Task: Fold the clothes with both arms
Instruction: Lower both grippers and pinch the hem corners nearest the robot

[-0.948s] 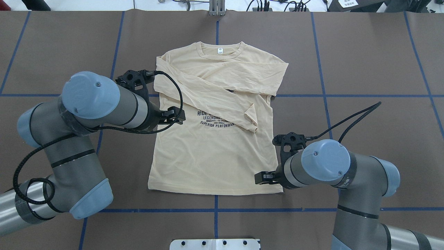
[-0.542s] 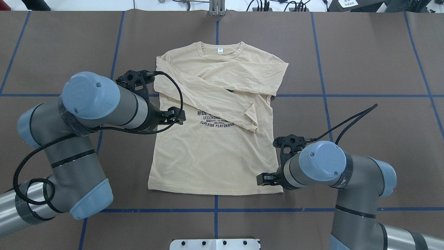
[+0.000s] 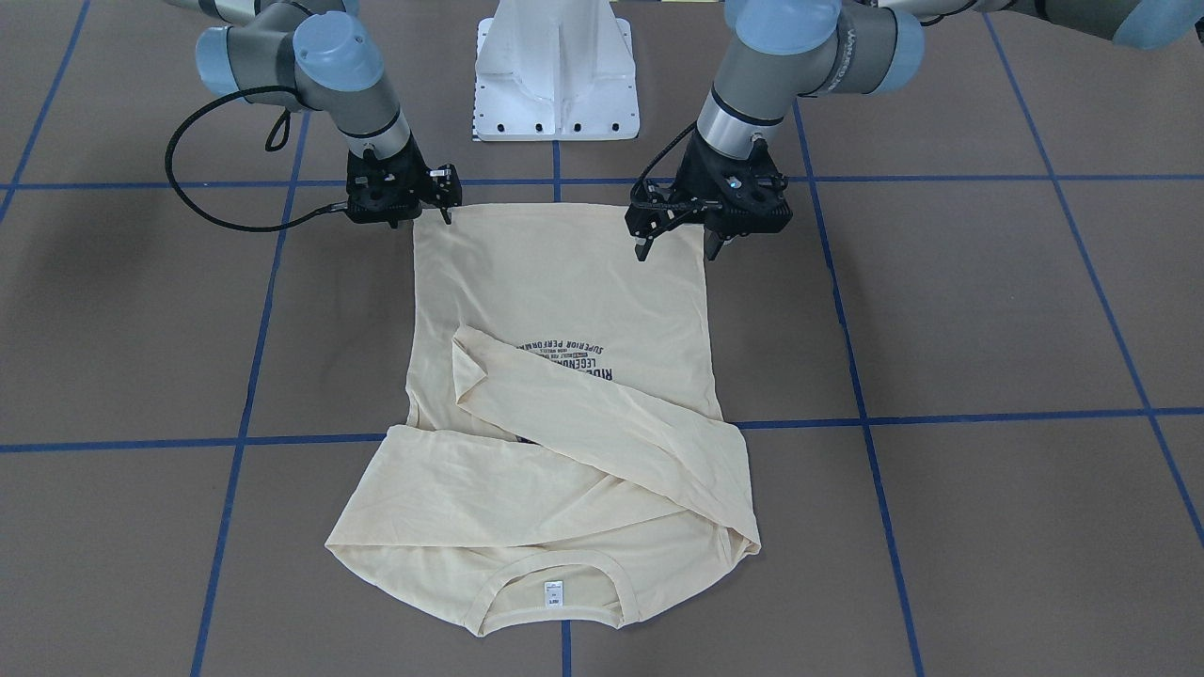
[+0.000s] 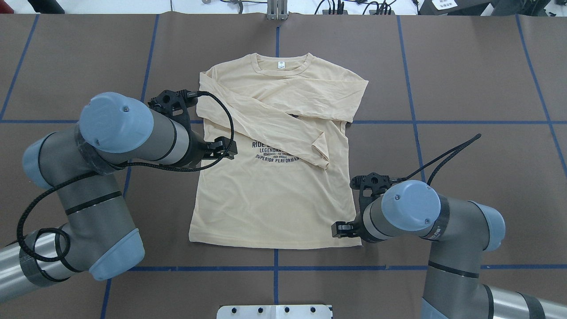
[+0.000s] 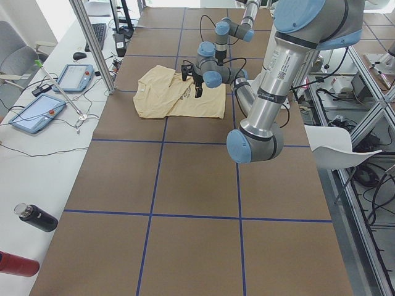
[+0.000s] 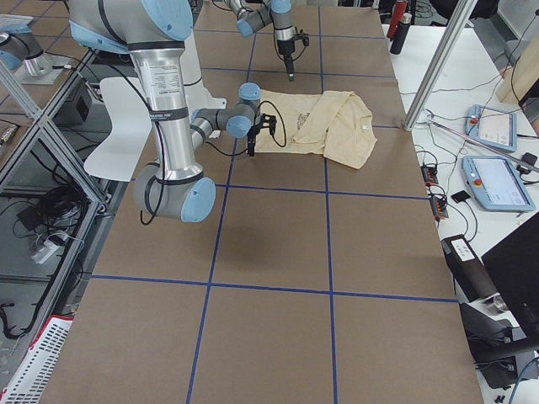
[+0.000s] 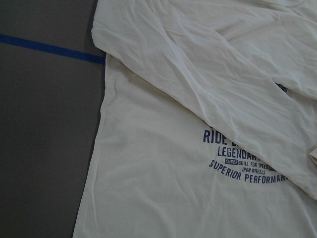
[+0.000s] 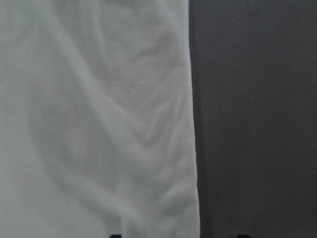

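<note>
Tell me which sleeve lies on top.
The diagonal sleeve, its cuff beside the navy print, overlies the other sleeve, which is folded straight across beneath it.

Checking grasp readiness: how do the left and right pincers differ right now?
Height: the left pincer hangs high, the right pincer low by the T-shirt. Place: left pincer over the side edge near the print, right pincer at a hem corner. Both open, empty.

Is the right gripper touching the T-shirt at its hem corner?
Cannot tell. In the front-facing view the right gripper sits at the hem corner of the T-shirt, but neither contact nor gap shows; the right wrist view is blurred.
</note>
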You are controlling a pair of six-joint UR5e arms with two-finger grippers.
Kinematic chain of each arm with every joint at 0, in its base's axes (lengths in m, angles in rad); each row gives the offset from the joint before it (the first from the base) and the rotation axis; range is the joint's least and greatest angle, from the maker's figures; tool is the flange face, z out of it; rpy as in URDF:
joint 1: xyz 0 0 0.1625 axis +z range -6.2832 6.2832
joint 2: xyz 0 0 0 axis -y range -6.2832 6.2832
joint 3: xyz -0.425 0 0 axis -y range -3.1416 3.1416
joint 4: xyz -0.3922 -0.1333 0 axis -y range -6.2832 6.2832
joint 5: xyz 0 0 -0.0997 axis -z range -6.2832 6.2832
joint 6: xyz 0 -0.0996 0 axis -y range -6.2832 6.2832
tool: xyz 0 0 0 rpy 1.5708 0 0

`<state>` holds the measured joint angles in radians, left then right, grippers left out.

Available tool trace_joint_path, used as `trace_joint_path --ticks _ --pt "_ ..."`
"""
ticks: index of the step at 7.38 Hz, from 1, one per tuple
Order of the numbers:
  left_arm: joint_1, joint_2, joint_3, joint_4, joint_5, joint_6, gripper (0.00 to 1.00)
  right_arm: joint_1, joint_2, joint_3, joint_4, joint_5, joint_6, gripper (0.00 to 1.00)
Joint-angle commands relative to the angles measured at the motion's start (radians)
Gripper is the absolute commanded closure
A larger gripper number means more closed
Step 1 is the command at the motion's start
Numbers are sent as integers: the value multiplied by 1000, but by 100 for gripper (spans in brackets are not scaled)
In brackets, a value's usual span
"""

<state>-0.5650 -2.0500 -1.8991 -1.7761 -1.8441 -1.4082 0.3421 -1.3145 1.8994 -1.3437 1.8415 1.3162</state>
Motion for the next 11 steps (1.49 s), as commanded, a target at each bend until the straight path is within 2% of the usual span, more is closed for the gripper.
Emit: trace_joint_path --ticks 1,2,3,5,6,11 --pt "1 1 0 0 0 0 0 0 -2 -3 0 2 0 34" --pt "-1 1 0 0 0 0 0 0 0 -2 0 10 0 38" --pt "-1 2 0 0 0 0 0 0 1 0 0 15 0 53" --pt "-1 2 3 1 0 -2 0 0 3 4 0 16 0 91" --pt "-1 2 3 0 0 -2 0 0 1 6 0 16 0 100" --pt "1 5 0 6 -1 -9 0 8 0 16 1 10 6 100"
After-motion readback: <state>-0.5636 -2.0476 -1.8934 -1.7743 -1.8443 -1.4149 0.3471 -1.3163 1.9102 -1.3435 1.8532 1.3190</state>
